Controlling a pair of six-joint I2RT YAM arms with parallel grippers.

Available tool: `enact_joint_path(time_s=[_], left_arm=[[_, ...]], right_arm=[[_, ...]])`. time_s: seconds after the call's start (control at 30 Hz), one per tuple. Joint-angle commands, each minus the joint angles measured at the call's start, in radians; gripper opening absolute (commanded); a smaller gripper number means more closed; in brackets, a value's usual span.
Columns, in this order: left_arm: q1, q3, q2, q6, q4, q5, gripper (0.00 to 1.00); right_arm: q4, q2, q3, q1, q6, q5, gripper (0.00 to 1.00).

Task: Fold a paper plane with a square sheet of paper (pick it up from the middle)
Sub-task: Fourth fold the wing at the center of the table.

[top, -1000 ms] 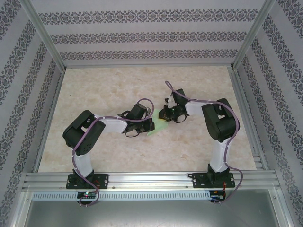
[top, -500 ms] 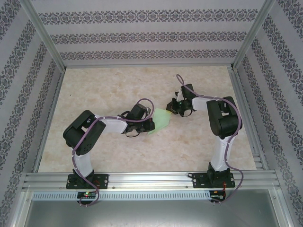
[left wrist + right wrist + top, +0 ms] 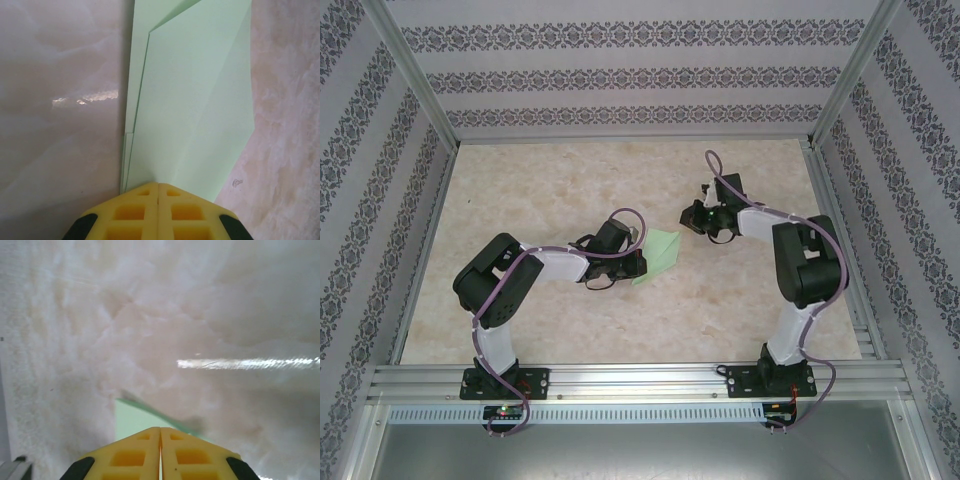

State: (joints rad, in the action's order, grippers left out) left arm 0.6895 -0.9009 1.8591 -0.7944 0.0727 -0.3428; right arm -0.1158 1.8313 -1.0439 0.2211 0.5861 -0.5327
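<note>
The left gripper (image 3: 158, 186) has its yellow jaws clenched tight together, tips meeting right at the near edge of the pale-green sheet of paper (image 3: 195, 110) \- whether they pinch that edge or only bear down on it, I cannot tell. The sheet, partly folded with slanting creases and layered edges, lies flat on the marbled table (image 3: 540, 190), reaching away from those tips. The right gripper (image 3: 160, 430) is clenched too and grasps nothing \- it sits near the sheet's far right corner, clear of it, a sliver of green peeking past its fingertips.
</note>
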Motion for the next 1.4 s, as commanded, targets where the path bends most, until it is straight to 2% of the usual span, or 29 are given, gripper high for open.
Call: enact_joint_path(time_s=[0.0, 0.33, 0.67, 0.93, 1.37], left_arm=[[0.015, 0.031, 0.052, 0.004, -0.166, 0.010, 0.00], [0.015, 0.014, 0.028, 0.010, -0.168, 0.014, 0.00], [0.015, -0.009, -0.045, 0.004, -0.114, -0.029, 0.02], [0.015, 0.086, -0.155, -0.066, -0.026, -0.078, 0.16], [0.025, 0.152, -0.134, -0.111, 0.004, -0.108, 0.16]], right_arm=[[0.032, -0.044, 0.037, 0.043, 0.014, -0.025, 0.10], [0.017, 0.040, 0.063, 0.156, 0.043, -0.110, 0.09], [-0.061, 0.112, 0.060, 0.165, 0.001, -0.106, 0.09], [-0.051, 0.106, 0.061, 0.164, -0.011, -0.116, 0.10], [-0.053, 0.131, 0.056, 0.165, -0.013, -0.112, 0.10]])
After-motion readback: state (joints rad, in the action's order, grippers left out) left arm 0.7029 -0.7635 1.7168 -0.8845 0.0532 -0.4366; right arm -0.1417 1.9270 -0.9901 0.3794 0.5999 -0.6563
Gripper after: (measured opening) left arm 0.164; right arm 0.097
